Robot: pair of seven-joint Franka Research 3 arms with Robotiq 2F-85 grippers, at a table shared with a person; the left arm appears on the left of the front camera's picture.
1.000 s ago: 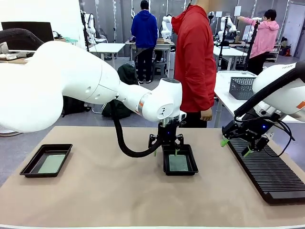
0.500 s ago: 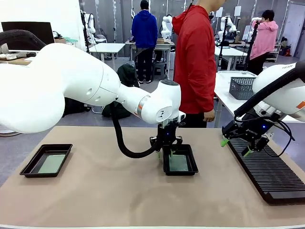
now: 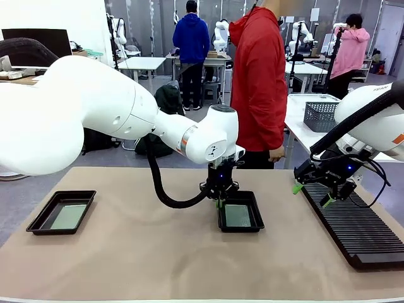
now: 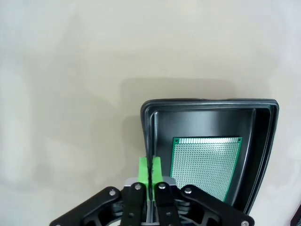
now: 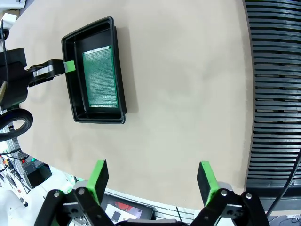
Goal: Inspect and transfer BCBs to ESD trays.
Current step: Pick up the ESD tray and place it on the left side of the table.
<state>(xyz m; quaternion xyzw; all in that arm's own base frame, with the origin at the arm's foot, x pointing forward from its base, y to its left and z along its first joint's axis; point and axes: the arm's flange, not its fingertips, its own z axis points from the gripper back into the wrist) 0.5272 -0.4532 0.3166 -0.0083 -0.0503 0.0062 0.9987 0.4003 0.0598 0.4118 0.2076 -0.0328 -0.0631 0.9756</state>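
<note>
A BCB [image 3: 237,216] is already laid flat in the middle tray [image 3: 240,225], and another BCB [image 3: 67,216] is seen in the left tray [image 3: 40,222], so both trays look filled. The middle tray's rim is pinched by the closed left fingers [image 4: 150,168], probably for shifting. The right fingers [image 5: 205,176] are spread wide, nothing held, above the tabletop [image 3: 145,259] by the rack [image 3: 353,227].

Desk [image 3: 126,265] layout, relative to centre tray [image 3: 240,216]: a board [image 3: 237,215] lies in it; second tray [image 3: 61,212] with board [image 3: 67,216] far left; slotted rack [image 3: 353,230] right.
</note>
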